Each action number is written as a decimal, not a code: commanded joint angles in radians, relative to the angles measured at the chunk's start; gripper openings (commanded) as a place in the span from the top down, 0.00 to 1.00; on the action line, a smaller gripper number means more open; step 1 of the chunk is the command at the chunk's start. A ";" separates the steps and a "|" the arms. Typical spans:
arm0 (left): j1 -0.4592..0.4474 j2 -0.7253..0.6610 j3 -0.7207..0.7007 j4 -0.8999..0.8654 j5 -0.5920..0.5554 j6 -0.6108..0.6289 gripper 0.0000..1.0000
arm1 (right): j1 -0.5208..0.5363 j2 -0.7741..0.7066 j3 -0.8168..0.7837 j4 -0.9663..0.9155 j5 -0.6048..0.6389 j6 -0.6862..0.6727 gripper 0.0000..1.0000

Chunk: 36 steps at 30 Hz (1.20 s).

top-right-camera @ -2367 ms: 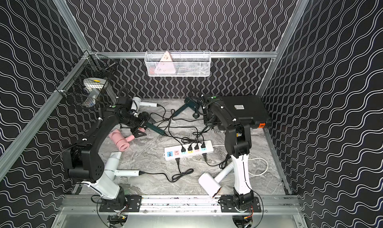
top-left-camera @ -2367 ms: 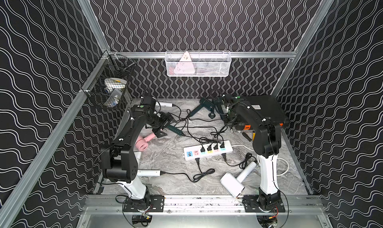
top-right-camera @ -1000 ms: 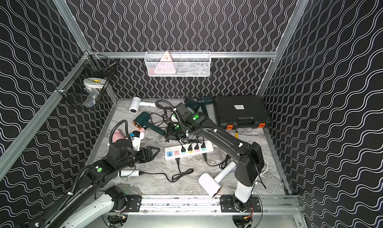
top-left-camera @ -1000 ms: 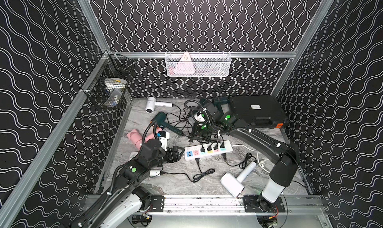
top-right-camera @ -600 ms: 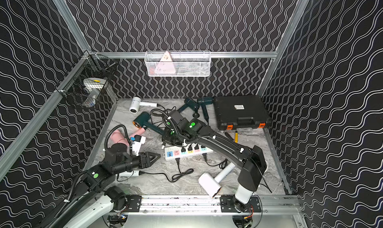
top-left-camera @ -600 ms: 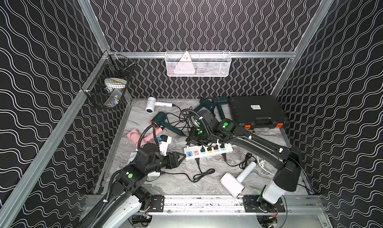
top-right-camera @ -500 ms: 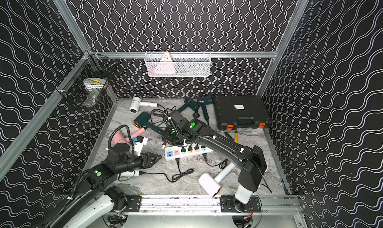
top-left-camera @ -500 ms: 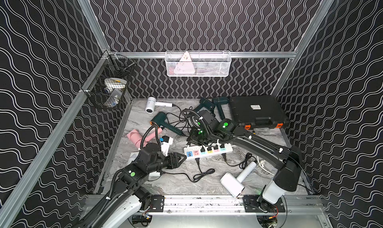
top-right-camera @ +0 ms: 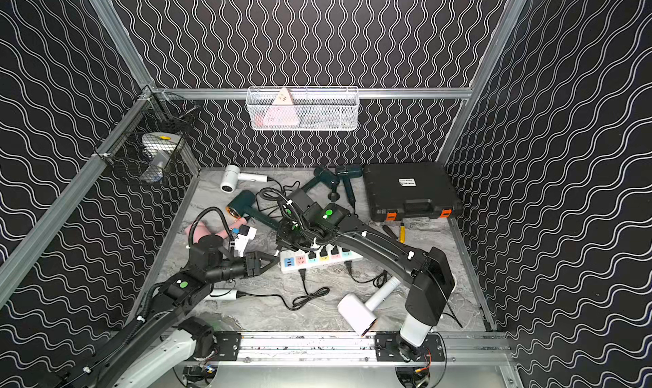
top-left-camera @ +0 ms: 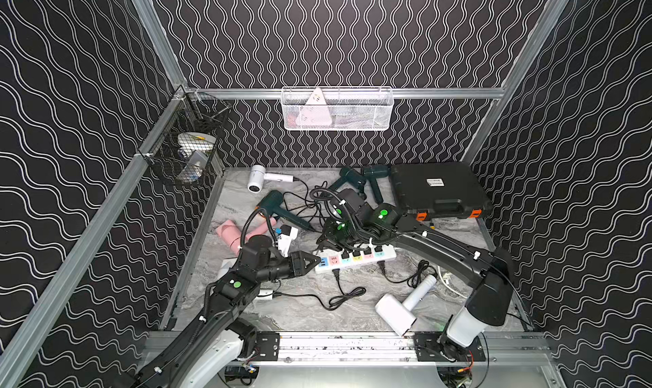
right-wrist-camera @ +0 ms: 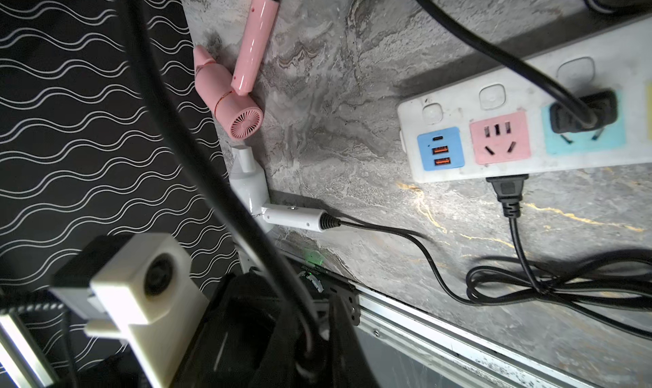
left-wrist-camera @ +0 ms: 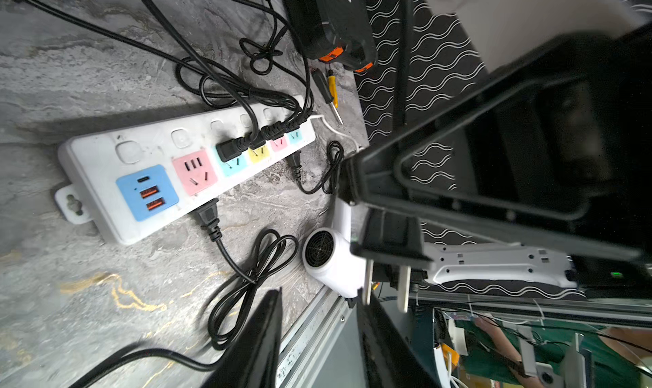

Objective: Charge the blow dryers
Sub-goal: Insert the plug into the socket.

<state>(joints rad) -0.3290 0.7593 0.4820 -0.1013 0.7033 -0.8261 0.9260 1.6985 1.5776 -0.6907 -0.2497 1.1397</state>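
Seven dryers lay about the grey table (top-left-camera: 282, 321), all small T-shaped things with black leads. At the back left was a white dryer (top-left-camera: 257, 179), round-headed, its slim handle pointing toward the middle. Just in front of it lay a dark ringed dryer (top-right-camera: 243, 202), teal with a copper band round its mouth. A plain teal dryer (top-left-camera: 347, 176) and its twin (top-left-camera: 374, 174) lay together at the back, beside the case (top-left-camera: 437, 188). The pink dryer (right-wrist-camera: 229, 100) rested by the left wall, showing a round ribbed fan grille at its rear. Just beside it, at the table's edge, was a small dryer (right-wrist-camera: 248, 185), white with a flat nozzle. Its lead ran to a coil and a plug (right-wrist-camera: 508, 192) that lay against the strip (left-wrist-camera: 98, 157), outside any socket. A big dryer (top-left-camera: 393, 314), white and blocky with a dark mesh grille, lay at the front right near the rail. On the strip the pink socket stood free, while plugs filled those after it. My left gripper (top-left-camera: 315, 261) hung well up, pointed at the strip's blue end, jaws apart with nothing between them. My right gripper (top-left-camera: 324, 244) sat high above the table, closed, and in its wrist view a black cord (right-wrist-camera: 197, 164) ran down into the jaws.
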 commanded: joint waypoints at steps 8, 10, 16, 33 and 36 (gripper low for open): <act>0.067 0.074 -0.025 0.255 0.211 -0.076 0.61 | -0.013 -0.017 -0.021 0.047 -0.050 0.014 1.00; 0.067 0.087 -0.025 0.275 0.216 -0.086 0.61 | -0.013 -0.014 -0.021 0.049 -0.056 0.014 1.00; 0.070 0.108 -0.014 0.253 0.202 -0.065 0.72 | -0.013 0.003 -0.022 0.064 -0.090 0.012 1.00; 0.071 0.289 -0.177 1.005 0.222 -0.442 1.00 | -0.129 -0.123 -0.180 0.190 -0.128 -0.285 0.21; 0.071 0.379 -0.198 1.228 0.244 -0.552 1.00 | -0.214 -0.184 -0.255 0.294 -0.305 -0.311 0.17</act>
<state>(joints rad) -0.2592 1.0950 0.2939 0.7677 0.9108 -1.2232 0.7486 1.5494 1.3602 -0.5320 -0.3965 0.8986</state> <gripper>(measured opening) 0.070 0.833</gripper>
